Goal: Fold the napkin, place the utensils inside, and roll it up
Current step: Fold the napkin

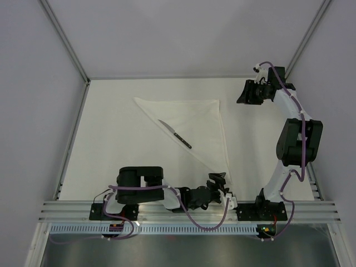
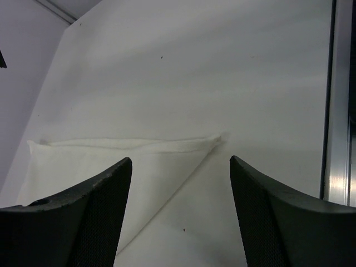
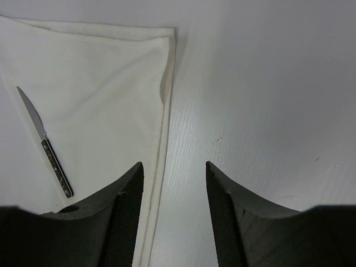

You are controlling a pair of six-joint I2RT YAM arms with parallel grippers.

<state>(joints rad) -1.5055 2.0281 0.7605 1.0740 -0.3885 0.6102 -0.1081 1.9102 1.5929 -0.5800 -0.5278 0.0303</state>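
The napkin (image 1: 194,119) lies flat on the white table, folded into a triangle. A small knife (image 1: 174,134) with a silver blade and dark handle rests along its long diagonal edge. My left gripper (image 1: 217,179) is open, low beside the napkin's near corner. In the left wrist view the napkin (image 2: 111,161) runs under the left finger, and nothing sits in the left gripper (image 2: 181,161). My right gripper (image 1: 240,93) hovers open just right of the napkin's far right corner. The right wrist view shows the napkin (image 3: 94,83), the knife (image 3: 44,142) and the empty right gripper (image 3: 174,165).
Grey enclosure walls (image 1: 39,111) close in the table on the left, back and right. An aluminium rail (image 1: 189,208) runs along the near edge by the arm bases; a metal rail (image 2: 336,111) shows at the right of the left wrist view.
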